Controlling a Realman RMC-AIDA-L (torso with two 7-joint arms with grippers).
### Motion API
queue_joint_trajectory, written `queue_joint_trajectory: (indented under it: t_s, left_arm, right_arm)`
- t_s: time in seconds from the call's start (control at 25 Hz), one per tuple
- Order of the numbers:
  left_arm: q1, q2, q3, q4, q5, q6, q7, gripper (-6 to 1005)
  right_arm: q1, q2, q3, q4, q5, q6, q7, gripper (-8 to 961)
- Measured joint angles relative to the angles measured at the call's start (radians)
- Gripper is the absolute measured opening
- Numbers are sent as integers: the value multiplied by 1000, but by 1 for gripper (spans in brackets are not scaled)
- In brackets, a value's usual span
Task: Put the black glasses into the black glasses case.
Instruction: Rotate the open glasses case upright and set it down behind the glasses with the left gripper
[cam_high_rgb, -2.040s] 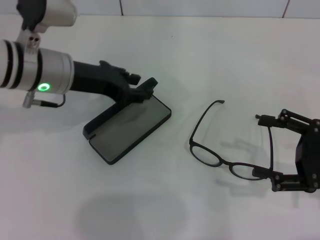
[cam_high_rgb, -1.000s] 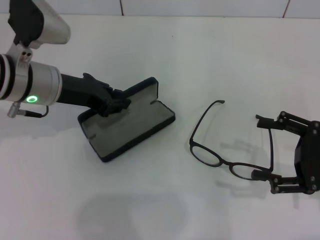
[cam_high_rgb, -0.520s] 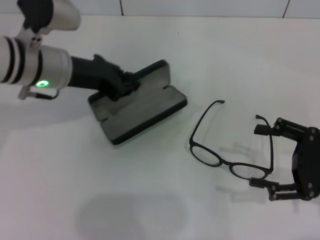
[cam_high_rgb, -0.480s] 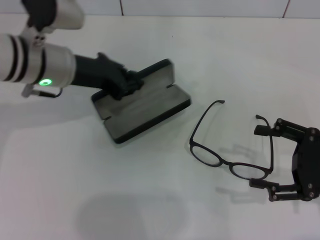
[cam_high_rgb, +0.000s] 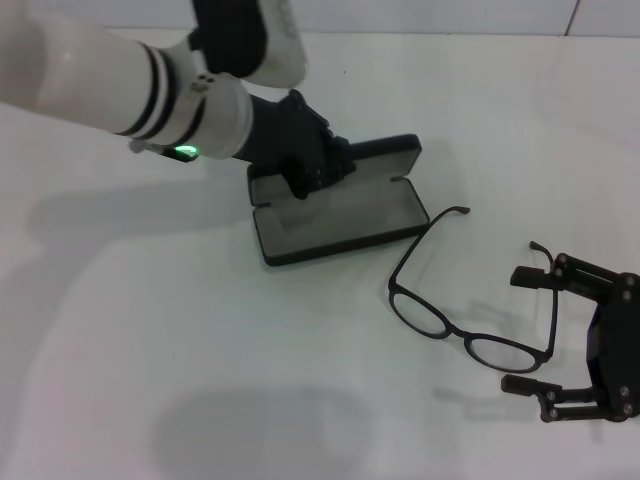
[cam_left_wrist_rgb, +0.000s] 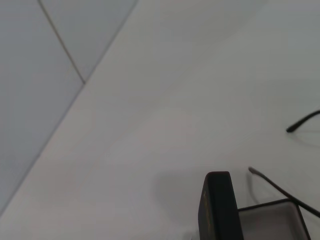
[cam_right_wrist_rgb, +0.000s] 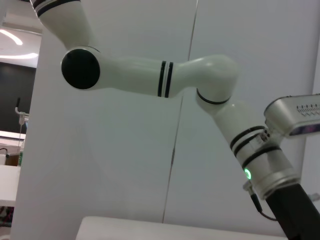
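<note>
The black glasses (cam_high_rgb: 463, 312) lie unfolded on the desk (cam_high_rgb: 200, 380), one temple tip touching the black glasses case (cam_high_rgb: 340, 215), the other temple between the spread fingers of the right claw (cam_high_rgb: 545, 330). The left claw (cam_high_rgb: 318, 172) is clamped on the open case's rim; dragging it farther could shove the glasses askew

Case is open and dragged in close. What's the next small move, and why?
Probably release the case from the left gripper: the right one sits open beside the frame's right end, the glasses lie on the table, and the left gripper holds the black glasses case open nearby.
</note>
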Motion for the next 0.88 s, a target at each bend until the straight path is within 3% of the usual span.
queue_joint_trajectory:
  t_s: [0.24,0.64,0.88]
  left_arm:
    - [-42,-3,12,-74,-4,-5,53,205]
    - [-43,-5,139,-49,-18,-22,16,206]
    - [-33,-6,151,-21,-13,-26,12,230]
  right_arm:
    - [0,0,6,31,0,-21,-24,878]
    - [-1,1,7,34,0,-23,-19,875]
    - [-11,-1,7,35,0,-23,-22,873]
